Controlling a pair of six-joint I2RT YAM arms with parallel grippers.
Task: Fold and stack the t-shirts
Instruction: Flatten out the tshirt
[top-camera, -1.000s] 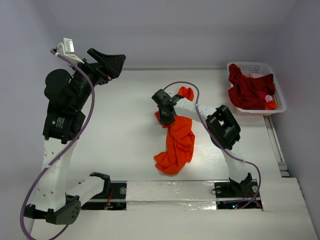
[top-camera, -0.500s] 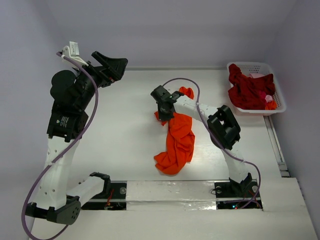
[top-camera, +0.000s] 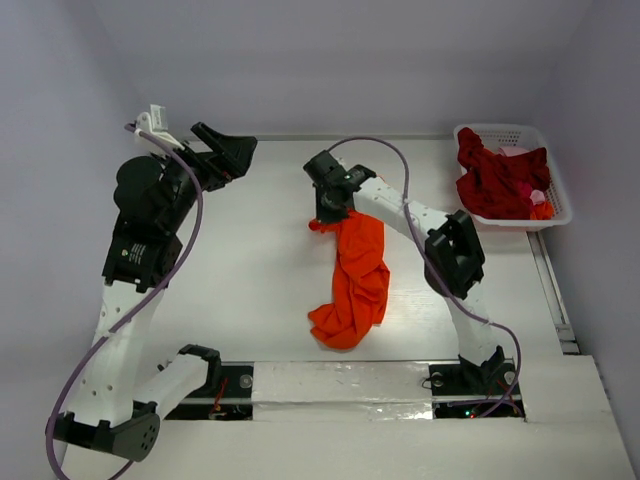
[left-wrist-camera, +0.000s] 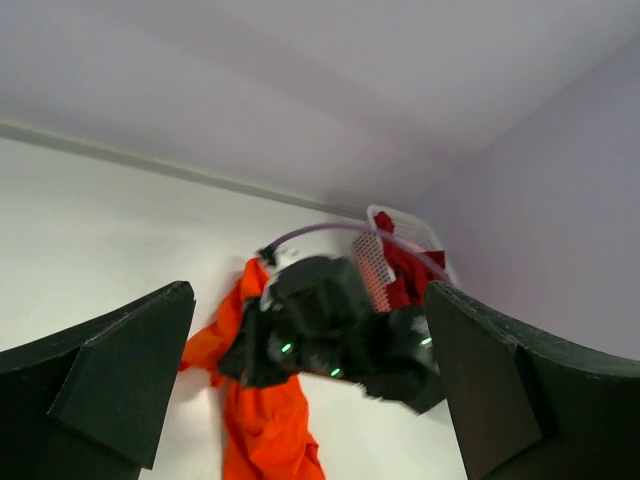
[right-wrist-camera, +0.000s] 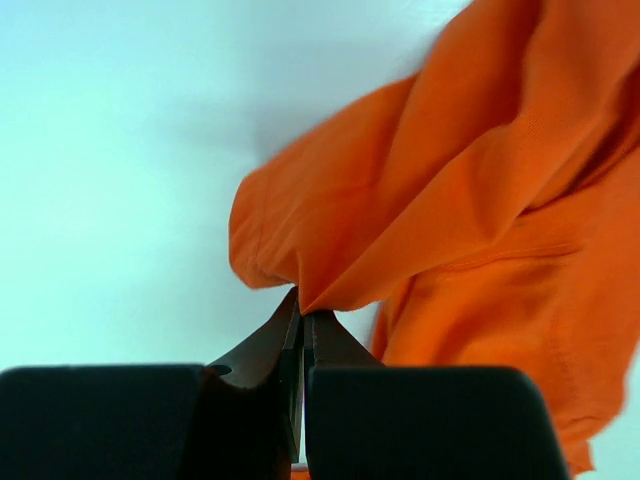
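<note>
Pinching a fold of the orange t-shirt (right-wrist-camera: 450, 200), the right jaws are closed tight on the cloth, well to the left of the white basket (top-camera: 505, 130); from that pinch the shirt runs as a crumpled strip toward the near edge of the tabletop (top-camera: 250, 270), farther from the basket, its lower end bunched on the surface; the dark red t-shirts (top-camera: 500, 180) lie heaped inside the basket; the left jaws stand wide open, gripping nothing, raised above the tabletop far to the left of the basket and facing toward it.
</note>
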